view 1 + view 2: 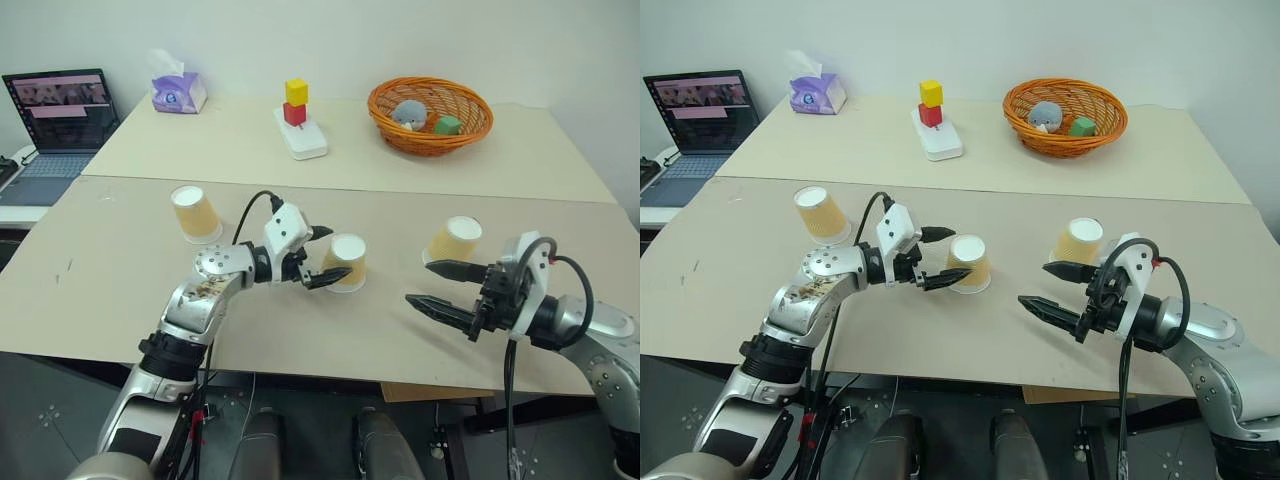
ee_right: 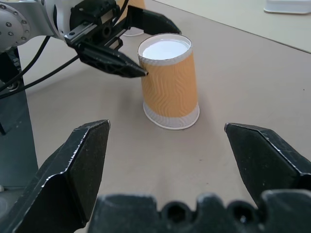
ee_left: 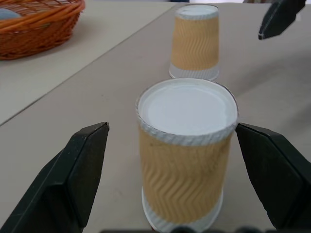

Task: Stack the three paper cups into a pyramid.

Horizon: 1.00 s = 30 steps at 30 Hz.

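My left pincer (image 1: pixel 318 257) is spread wide, with one finger on each side of the middle cup (image 1: pixel 347 262). The fingers sit close to its sides but do not squeeze it. This cup stands upside down on the table (image 1: pixel 120 300), near the middle of the frame.

My right pincer (image 1: pixel 440 287) is spread wide too and holds nothing. It hangs at the lower right. Just behind it stands the second cup (image 1: pixel 453 240), also upside down. The third cup (image 1: pixel 195 213) is at the left of the frame, well apart from the others.

I think these paper cups are very light and thin. A hard squeeze would dent them. The ripply tan sides should not slip much. I would hold a cup softly around its middle and keep it straight up.
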Motion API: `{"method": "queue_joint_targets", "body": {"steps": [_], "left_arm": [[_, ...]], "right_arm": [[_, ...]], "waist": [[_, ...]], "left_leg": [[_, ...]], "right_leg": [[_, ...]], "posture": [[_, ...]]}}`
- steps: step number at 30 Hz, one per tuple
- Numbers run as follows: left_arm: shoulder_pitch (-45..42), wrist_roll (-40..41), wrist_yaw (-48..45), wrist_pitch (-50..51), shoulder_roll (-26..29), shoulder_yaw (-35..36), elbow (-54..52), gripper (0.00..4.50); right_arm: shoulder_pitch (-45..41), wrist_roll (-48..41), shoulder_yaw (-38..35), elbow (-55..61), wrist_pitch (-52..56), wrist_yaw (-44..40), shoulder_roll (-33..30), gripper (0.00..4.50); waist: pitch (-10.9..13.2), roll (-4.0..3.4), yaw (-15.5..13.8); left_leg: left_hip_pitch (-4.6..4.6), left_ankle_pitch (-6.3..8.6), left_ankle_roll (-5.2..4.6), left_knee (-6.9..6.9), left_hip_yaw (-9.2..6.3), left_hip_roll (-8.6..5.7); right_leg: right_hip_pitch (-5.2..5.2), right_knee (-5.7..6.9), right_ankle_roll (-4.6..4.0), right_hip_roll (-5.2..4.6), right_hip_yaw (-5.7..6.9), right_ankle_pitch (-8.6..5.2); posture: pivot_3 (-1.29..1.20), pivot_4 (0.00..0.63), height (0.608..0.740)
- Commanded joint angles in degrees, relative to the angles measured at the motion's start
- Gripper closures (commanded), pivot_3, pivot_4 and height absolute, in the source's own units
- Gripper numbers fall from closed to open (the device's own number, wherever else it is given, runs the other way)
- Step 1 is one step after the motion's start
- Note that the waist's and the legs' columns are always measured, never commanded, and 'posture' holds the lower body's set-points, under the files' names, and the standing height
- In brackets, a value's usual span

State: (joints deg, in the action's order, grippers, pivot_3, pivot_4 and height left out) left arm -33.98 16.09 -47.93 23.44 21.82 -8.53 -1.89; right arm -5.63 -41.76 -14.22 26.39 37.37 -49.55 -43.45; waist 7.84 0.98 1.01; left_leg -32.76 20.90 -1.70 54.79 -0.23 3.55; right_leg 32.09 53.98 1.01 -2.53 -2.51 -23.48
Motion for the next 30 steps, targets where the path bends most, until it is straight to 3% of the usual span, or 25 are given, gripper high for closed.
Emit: {"method": "queue_joint_targets", "body": {"steps": [1,7,10,13,24,30], "left_arm": [[-2.6,4.1,5.1,3.9,-1.0,6.3,-6.5,0.09],[-3.4,14.0,17.8,16.5,-3.9,18.0,-15.9,0.09],[-2.1,17.6,20.2,20.4,-4.3,19.5,-19.3,0.09],[-1.0,17.5,23.1,21.9,-4.2,19.8,-20.1,0.09],[-0.9,7.8,49.5,28.1,-6.5,26.1,-21.1,0.09],[-2.1,5.6,51.2,28.7,-4.9,25.6,-18.4,0.09]], "right_arm": [[-0.8,-0.4,-1.0,0.1,-1.6,-0.4,0.1,0.0],[-1.4,-0.4,-0.8,-1.1,-2.1,-1.1,0.0,0.0],[-2.3,-0.2,0.1,-1.8,-2.3,-1.5,0.3,0.0],[-3.2,0.2,1.0,-2.5,-2.5,-1.8,0.3,0.0],[-5.4,1.0,2.6,-4.4,-2.8,-3.0,1.0,0.0],[-5.3,0.9,2.8,-3.9,-2.6,-3.5,0.9,0.0]], "waist": [[0.0,0.0,0.0],[0.0,0.01,0.0],[0.0,0.01,0.0],[0.0,0.01,0.0],[0.0,0.02,-0.2],[0.0,0.02,-0.3]], "left_leg": [[0.0,0.0,0.0,0.0,0.0,0.0],[0.0,0.0,0.0,0.0,-0.03,0.01],[0.02,0.0,0.0,0.0,-0.03,0.0],[0.03,0.0,0.01,0.01,-0.02,-0.01],[0.02,0.0,0.01,0.01,-0.06,-0.03],[0.01,0.0,0.01,0.01,-0.05,-0.05]], "right_leg": [[0.0,0.0,0.0,0.0,0.0,0.0],[-0.01,0.0,0.0,-0.01,-0.01,0.0],[-0.02,0.02,0.0,-0.01,-0.01,0.0],[-0.03,0.02,0.0,-0.01,-0.01,0.0],[-0.03,0.04,0.01,-0.04,-0.03,0.01],[-0.03,0.04,0.01,-0.05,-0.01,0.01]], "posture": [[0.0,0.15,0.658],[0.0,0.15,0.658],[0.0,0.15,0.658],[0.0,0.15,0.658],[0.0,0.15,0.658],[0.0,0.15,0.658]]}}
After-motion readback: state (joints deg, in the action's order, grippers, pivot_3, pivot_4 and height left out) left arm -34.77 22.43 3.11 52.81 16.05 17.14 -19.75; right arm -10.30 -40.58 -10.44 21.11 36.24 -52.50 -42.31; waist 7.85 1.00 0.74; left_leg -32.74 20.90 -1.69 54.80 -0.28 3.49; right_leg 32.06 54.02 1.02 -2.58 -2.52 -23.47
